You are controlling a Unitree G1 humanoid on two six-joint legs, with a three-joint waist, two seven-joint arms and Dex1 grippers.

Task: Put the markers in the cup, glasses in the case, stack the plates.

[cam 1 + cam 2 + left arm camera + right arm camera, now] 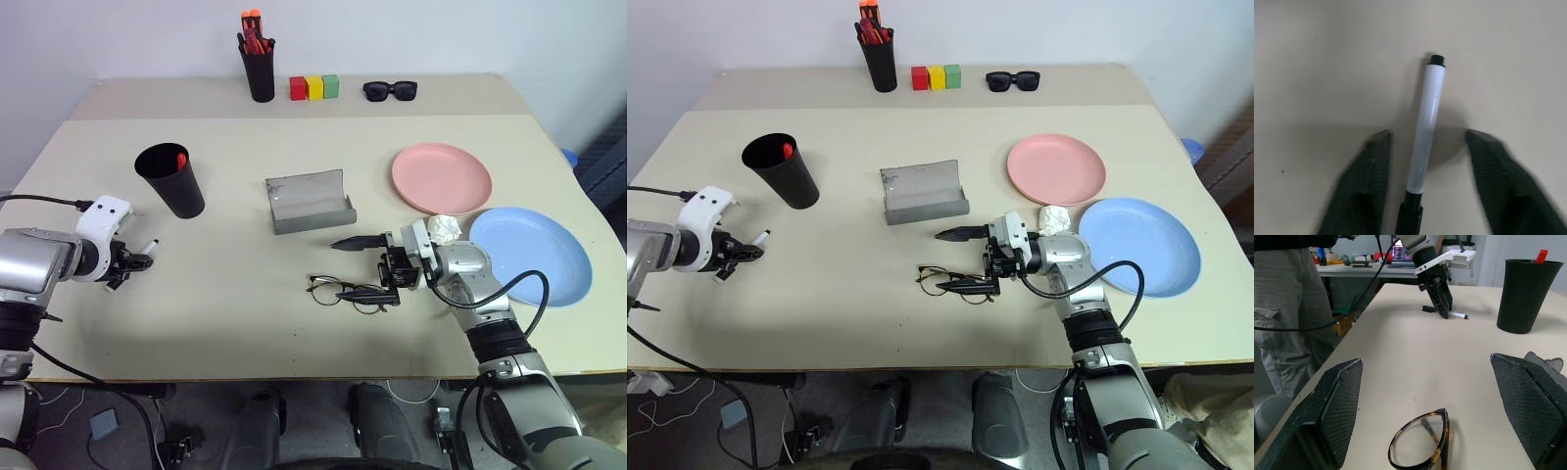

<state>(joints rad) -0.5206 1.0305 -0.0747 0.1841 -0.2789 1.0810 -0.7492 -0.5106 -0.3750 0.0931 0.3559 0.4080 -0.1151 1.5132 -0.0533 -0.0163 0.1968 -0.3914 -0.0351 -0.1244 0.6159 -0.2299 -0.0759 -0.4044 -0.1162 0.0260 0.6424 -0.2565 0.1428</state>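
The white marker (1425, 127) with its black tip lies flat on the table at the left, between the fingers of my open left gripper (132, 262), which straddle it with small gaps. The red marker (181, 158) stands inside the black cup (174, 186). The wire-frame glasses (343, 291) lie near the table's front edge, just under my right gripper (361, 266), whose fingers are spread wide and hold nothing. The grey case (309, 201) sits open at the centre. The pink plate (441, 178) and the blue plate (534, 255) lie side by side at the right.
A black pen holder (259, 73) with orange-red pens, three coloured blocks (314, 87) and black sunglasses (390, 90) line the back shelf. A crumpled white wad (446, 228) lies between the plates. A person (1288, 308) stands beside the table.
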